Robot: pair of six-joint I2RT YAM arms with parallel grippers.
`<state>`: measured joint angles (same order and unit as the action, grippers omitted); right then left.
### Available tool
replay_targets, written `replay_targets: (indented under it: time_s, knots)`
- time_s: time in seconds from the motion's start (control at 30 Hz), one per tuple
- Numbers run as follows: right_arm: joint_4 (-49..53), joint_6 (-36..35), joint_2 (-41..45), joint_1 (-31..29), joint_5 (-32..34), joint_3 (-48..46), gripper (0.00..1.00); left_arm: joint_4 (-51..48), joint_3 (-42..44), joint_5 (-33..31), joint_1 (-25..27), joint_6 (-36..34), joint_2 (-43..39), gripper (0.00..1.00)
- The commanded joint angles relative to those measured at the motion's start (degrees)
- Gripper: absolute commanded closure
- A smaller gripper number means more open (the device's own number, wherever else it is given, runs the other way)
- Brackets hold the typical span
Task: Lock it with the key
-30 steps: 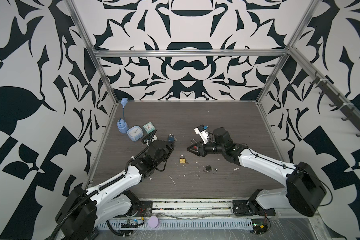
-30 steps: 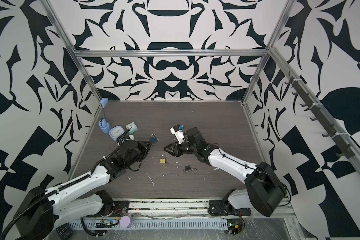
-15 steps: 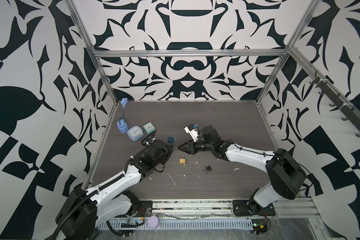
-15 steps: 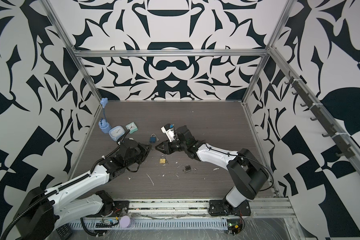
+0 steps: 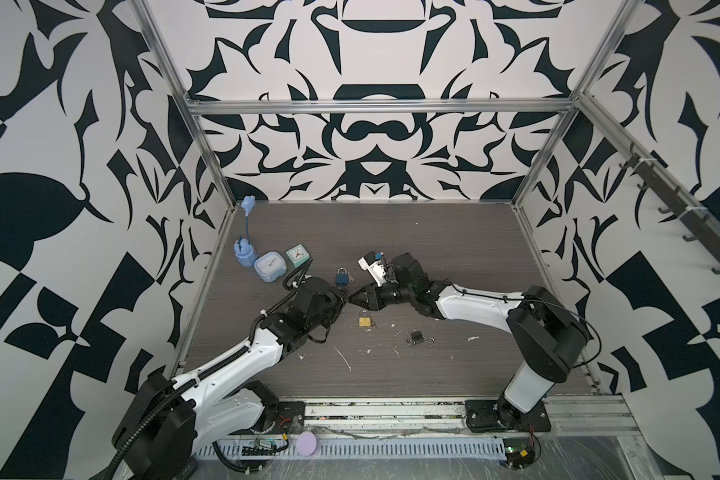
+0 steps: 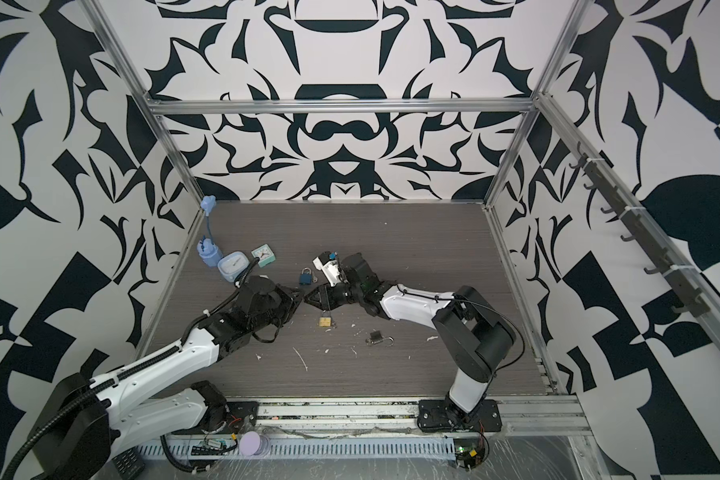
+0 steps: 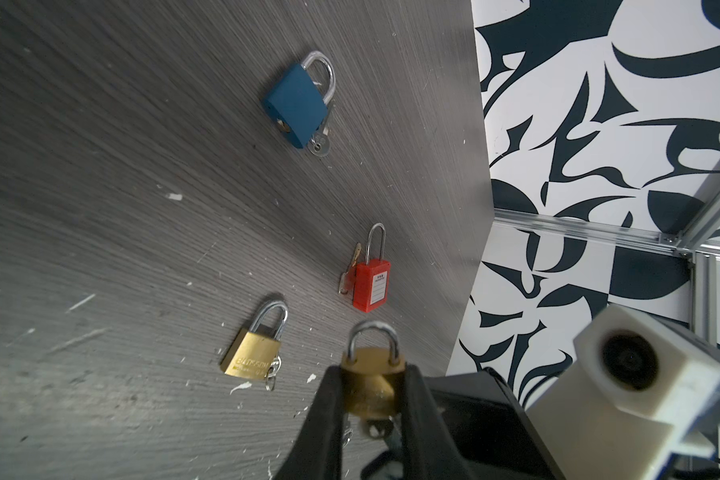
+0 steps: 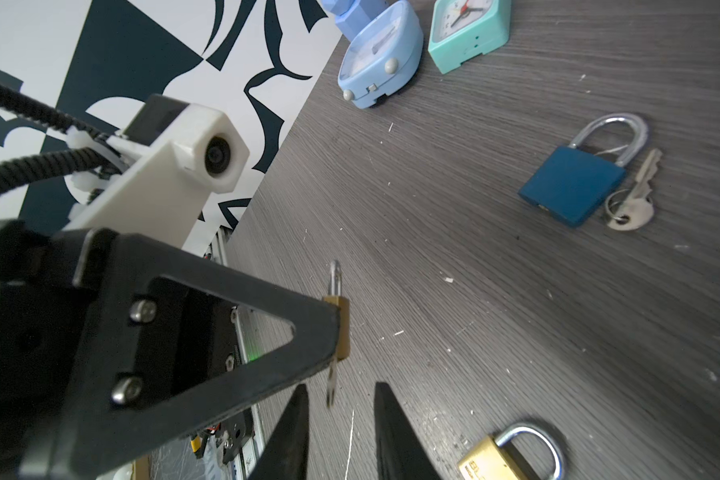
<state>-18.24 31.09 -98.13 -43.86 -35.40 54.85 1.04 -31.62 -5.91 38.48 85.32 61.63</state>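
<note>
**A:** Biggest first. What carries it all?

**B:** A dark wood-grain worktop [image 5: 454, 249]. Both arms reach to its middle, and their tips almost meet there.

**A:** And the grippers?

**B:** The left gripper [image 7: 370, 376] is clamped on the held brass padlock [image 7: 371, 362], one finger on each narrow side edge. It holds the padlock clear above the worktop, at the middle. The right gripper [image 8: 341, 409] has its jaws apart.

**A:** What is lying loose?

**B:** At the far left a light blue clock [image 5: 269, 266] and a teal clock [image 5: 297, 254] sit side by side. A blue padlock [image 5: 341, 276] lies just beyond the gripper tips with its own key beside it. A second brass padlock [image 5: 364, 321] lies just nearer than them. A red padlock [image 7: 371, 286] lies flat too (I find it only in the left wrist view). A black padlock [image 5: 416, 336] is to the right of the second brass one. Its shackle seems swung open, though it is too small to be sure.

**A:** And the smallest thing?

**B:** The key [image 8: 330, 384] sticks out of the bottom of the held brass padlock. It hangs between the right gripper's two fingers, with a gap on either side.
</note>
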Motion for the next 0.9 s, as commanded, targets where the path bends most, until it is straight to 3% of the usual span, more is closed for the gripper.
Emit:
replay_targets:
  time_s: [0.0, 0.37, 0.67, 0.87]
  knots:
    - [-2.19, -0.24, 0.27, -0.53, -0.98, 2.8, 0.77, -0.33, -1.87, 0.66, -0.42, 0.29, 0.51, 1.0]
    - [-2.15, -0.07, -0.49, -1.03, -1.34, 2.78, 0.98, -1.13, -2.64, 0.06, -0.94, -0.1, 0.59, 1.0]
    - [-2.33, 0.2, -0.32, -1.34, -1.69, 1.86, 1.0, -2.65, -4.27, -2.07, -2.66, -0.86, 1.42, 1.0]
    - [-2.07, 0.27, 1.53, -1.58, -1.49, -1.26, 1.0, -5.57, -5.91, -4.04, -7.29, -0.65, 1.03, 1.0]
